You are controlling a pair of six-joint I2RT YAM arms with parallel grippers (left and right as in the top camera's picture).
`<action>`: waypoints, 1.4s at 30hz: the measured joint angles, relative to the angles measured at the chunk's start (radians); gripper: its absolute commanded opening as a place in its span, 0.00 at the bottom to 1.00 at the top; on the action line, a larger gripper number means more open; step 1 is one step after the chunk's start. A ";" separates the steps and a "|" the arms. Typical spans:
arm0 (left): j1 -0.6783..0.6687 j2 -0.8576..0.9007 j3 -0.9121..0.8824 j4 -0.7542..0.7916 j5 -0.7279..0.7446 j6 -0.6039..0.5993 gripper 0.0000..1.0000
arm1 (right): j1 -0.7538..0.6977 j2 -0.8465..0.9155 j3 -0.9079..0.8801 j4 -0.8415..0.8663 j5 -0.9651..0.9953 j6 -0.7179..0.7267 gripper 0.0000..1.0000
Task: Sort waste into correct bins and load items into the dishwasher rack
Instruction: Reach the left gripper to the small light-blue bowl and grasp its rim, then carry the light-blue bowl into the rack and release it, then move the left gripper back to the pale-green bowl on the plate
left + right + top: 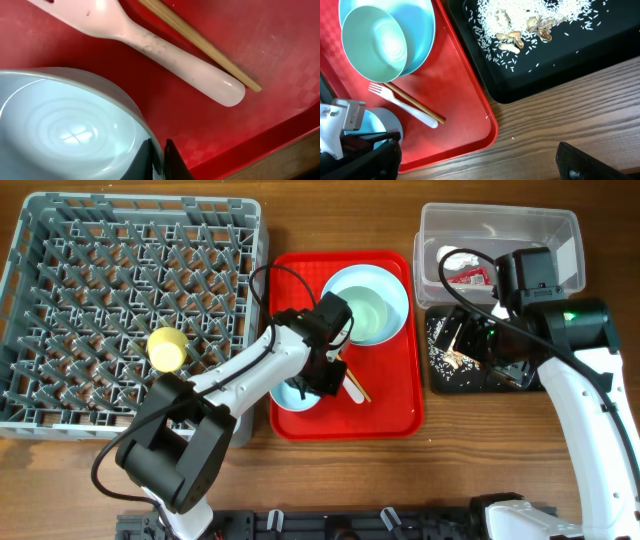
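Observation:
My left gripper (318, 378) (159, 152) is shut on the rim of the light blue saucer-bowl (297, 394) (65, 125), which sits at the front of the red tray (390, 405). The white fork (165, 55) and chopsticks (200, 42) lie beside it. The pale green bowl (365, 315) (372, 45) sits in the round pale plate (395, 285) at the tray's back. The yellow cup (165, 348) is in the grey dishwasher rack (60, 420). My right gripper (478, 345) (480, 160) is open and empty over the black tray (440, 380) (600, 50), which holds rice crumbs (520, 20).
The clear tub (560, 225) at the back right holds the red sauce packet (468, 276) and the white paper wad (455, 258). Bare wooden table (570, 115) lies in front of the black tray. Cables run over the red tray and the tub.

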 measured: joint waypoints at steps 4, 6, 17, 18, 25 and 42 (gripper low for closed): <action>0.000 -0.026 0.037 -0.024 -0.004 0.000 0.04 | 0.000 0.000 0.000 -0.002 0.000 -0.002 1.00; 0.001 -0.061 0.069 -0.045 0.000 0.000 0.04 | 0.000 0.000 0.000 -0.003 0.000 -0.003 1.00; 0.264 -0.371 0.159 -0.058 0.050 0.040 0.04 | 0.000 0.000 0.000 -0.003 0.000 -0.018 1.00; 0.323 -0.393 0.169 -0.058 0.068 0.060 0.04 | 0.000 0.000 0.000 -0.003 0.000 -0.018 1.00; 0.714 -0.396 0.201 -0.035 0.426 0.223 0.04 | 0.000 0.000 0.000 -0.004 0.000 -0.019 1.00; 0.950 0.011 0.201 0.063 1.022 0.301 0.04 | 0.000 0.000 0.000 -0.004 0.000 -0.022 1.00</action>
